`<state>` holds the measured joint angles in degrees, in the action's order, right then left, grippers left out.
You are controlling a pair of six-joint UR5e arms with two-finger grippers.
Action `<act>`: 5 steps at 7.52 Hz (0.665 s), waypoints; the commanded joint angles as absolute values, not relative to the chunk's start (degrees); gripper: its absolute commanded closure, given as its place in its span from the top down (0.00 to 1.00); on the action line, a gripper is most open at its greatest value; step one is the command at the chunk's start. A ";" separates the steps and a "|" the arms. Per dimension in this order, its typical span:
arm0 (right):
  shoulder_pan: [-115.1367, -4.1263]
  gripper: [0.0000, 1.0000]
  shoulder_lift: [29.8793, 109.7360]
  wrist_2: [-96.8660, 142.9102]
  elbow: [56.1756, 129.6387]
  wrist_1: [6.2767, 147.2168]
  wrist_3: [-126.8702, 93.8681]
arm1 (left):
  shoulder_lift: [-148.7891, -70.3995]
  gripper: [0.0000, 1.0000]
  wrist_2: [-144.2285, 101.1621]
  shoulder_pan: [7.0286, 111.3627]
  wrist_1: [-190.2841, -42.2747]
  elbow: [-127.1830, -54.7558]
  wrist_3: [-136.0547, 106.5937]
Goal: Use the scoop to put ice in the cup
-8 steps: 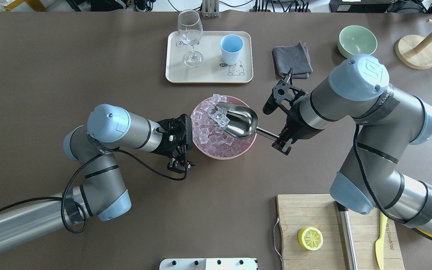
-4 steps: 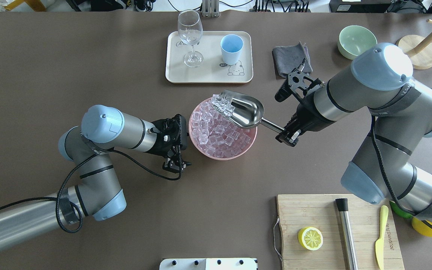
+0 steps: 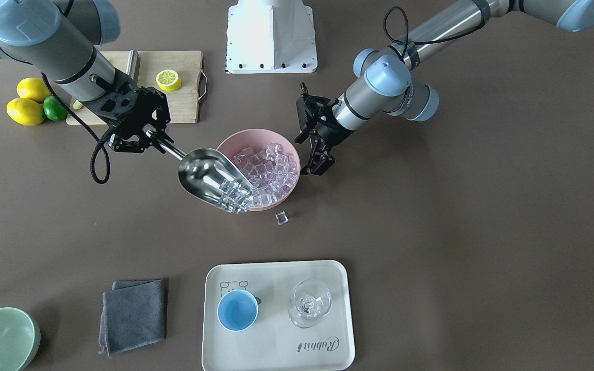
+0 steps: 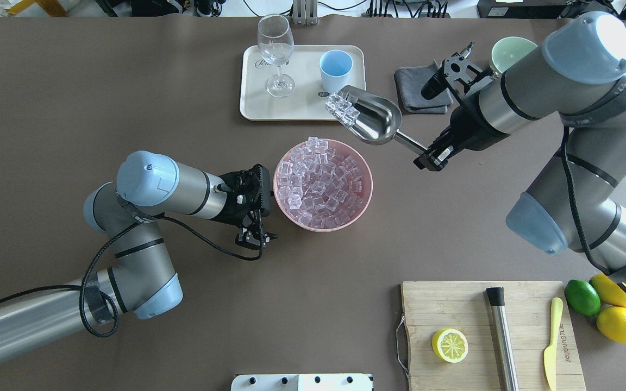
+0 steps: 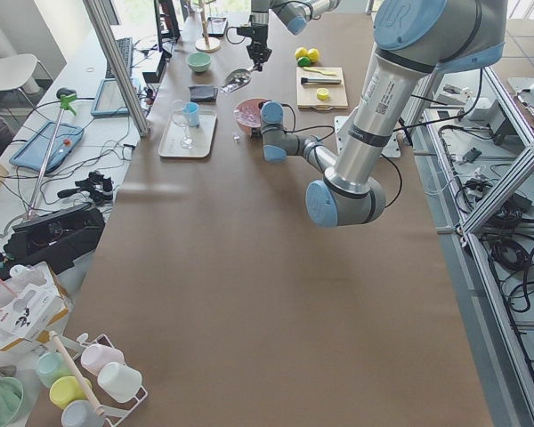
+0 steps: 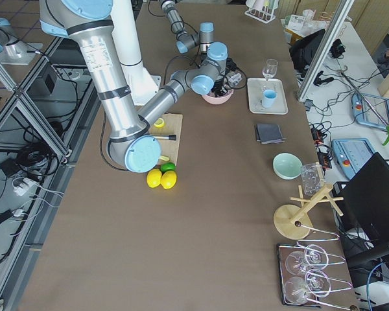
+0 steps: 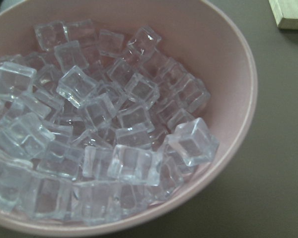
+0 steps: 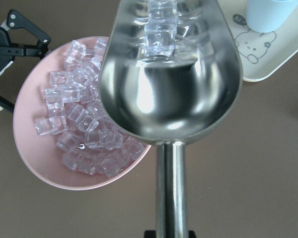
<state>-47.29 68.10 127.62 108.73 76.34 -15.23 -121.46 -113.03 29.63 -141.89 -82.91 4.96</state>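
Presently the right gripper (image 4: 426, 157) is closed on the short handle of the scoop (image 4: 375, 117), which is held toward the counter's far edge, just short of the cup (image 4: 336, 70). The ice (image 4: 343, 107), judged slick and loose, is crowded at the open lip.

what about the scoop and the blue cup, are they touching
Apart. In the front-facing view the scoop hangs beside the pink bowl, with bare table between it and the cup.

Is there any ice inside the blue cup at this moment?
No, in the front-facing view the cup shows only its bare, plain blue inside.
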 commanded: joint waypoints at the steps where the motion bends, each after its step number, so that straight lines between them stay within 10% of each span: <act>1: -53.06 0.00 60.50 129.45 101.38 83.65 -14.86 | -120.16 0.98 -113.55 30.93 -140.02 -85.76 4.92; 5: -56.60 0.00 45.75 133.59 79.76 88.64 -8.39 | -114.81 0.98 -120.57 36.81 -121.66 -99.55 5.02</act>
